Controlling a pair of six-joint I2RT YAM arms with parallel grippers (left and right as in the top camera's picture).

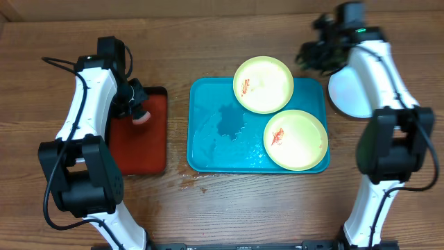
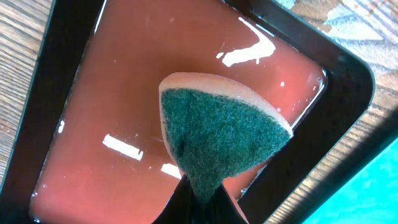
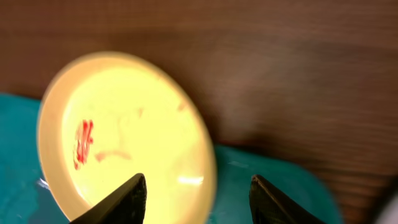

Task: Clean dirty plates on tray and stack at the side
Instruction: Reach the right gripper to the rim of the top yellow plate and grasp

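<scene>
White left arm point(image 1: 90, 97) and right arm point(image 1: 378, 62) have black joints, black-fingered right hand point(image 3: 198, 182).

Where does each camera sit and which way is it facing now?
Overhead: above the table, straight down on the tray, plates and both arms.
Left wrist: on the left gripper, facing down into the red tray; shut fingers pinch a sponge.
Right wrist: behind the open right gripper, facing the far plate.
Shared: overhead and right wrist both show that smeared plate.

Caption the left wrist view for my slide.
Left gripper pinches a green-faced sponge over the glossy red tray.
</scene>
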